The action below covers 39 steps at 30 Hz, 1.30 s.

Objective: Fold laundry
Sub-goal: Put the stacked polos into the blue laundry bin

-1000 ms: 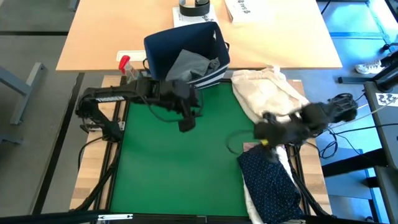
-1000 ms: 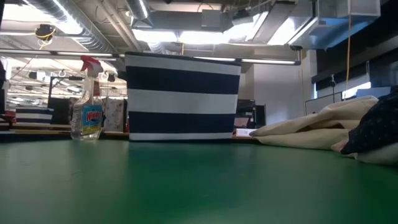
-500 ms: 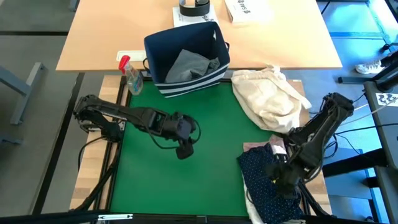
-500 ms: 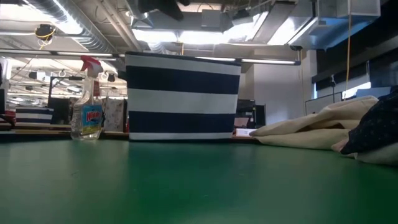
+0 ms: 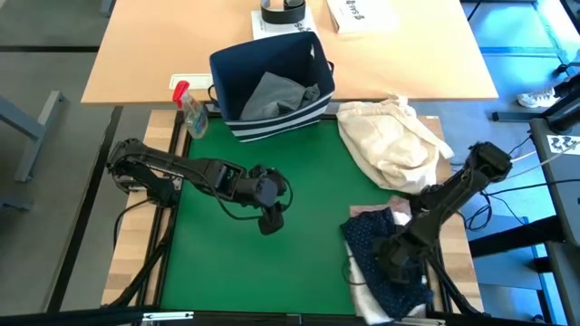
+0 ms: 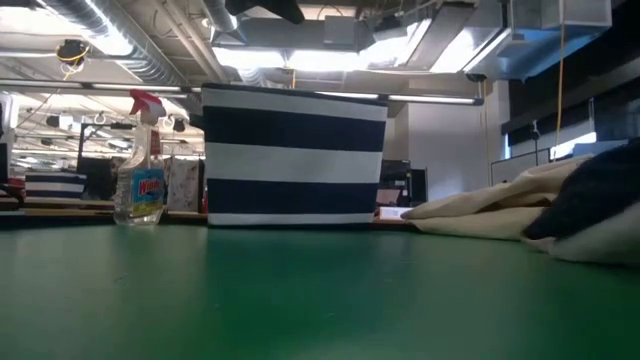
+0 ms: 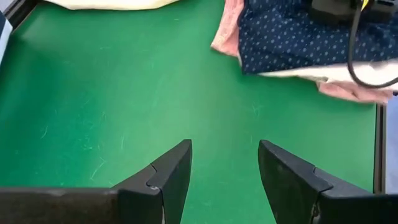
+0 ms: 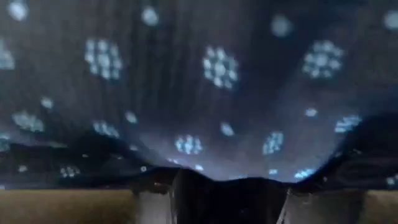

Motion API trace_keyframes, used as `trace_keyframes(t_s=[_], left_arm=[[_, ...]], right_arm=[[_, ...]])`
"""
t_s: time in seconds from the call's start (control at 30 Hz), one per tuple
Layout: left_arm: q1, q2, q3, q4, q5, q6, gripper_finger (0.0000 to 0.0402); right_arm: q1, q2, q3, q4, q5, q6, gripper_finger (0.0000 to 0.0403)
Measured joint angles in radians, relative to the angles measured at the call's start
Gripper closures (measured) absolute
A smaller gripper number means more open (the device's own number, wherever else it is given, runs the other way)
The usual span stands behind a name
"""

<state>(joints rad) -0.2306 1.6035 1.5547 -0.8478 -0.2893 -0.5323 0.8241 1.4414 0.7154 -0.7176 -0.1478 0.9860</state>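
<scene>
Left gripper over bare green mat, centre frame, fingers apart, holding nothing. Right gripper down on navy dotted shirt, lower right; fingers buried in cloth, can't tell spread or grip. No readable writing.

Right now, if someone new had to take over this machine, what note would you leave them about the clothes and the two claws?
Left gripper: open, empty, over the bare green mat, waiting.
Right gripper: down on the navy dotted shirt at the mat's right edge; whether it has pinched the fabric cannot be told.
Laundry: the dotted shirt tops a rumpled pile, with a pink top and white fabric peeking out beneath. Grey fabric lies in the striped bin at the far edge. A cream cloth bundle lies beside the bin.
Done: no neatly folded garment visible.
Left: spread each garment on the mat and fold it.
</scene>
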Motion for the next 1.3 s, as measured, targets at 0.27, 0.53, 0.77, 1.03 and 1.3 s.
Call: trace_keyframes(t_s=[0.27, 0.53, 0.77, 1.03, 1.3], left_arm=[[0.0, 0.0, 0.0, 0.006, -0.031, -0.004, 0.0223], [0.0, 0.007, 0.0, 0.009, -0.045, -0.017, 0.0223], [0.0, 0.013, 0.0, 0.043, -0.041, -0.016, 0.0223], [0.027, 0.055, 0.0, 0.196, 0.025, 0.036, 0.0223], [0.098, 0.206, 0.0, 0.371, 0.289, 0.045, 0.0223]], right_arm=[[-0.244, 0.021, -0.009, 0.217, 0.244, -0.157, 0.0267], [-0.526, 0.087, -0.013, 0.538, 0.266, -0.363, 0.0267], [-0.583, 0.02, 0.073, 0.517, 0.087, -0.389, 0.0267], [-0.49, -0.316, 0.1, 0.156, 0.052, -0.205, 0.0267], [-0.29, -0.562, 0.052, -0.043, 0.349, 0.142, 0.0264]])
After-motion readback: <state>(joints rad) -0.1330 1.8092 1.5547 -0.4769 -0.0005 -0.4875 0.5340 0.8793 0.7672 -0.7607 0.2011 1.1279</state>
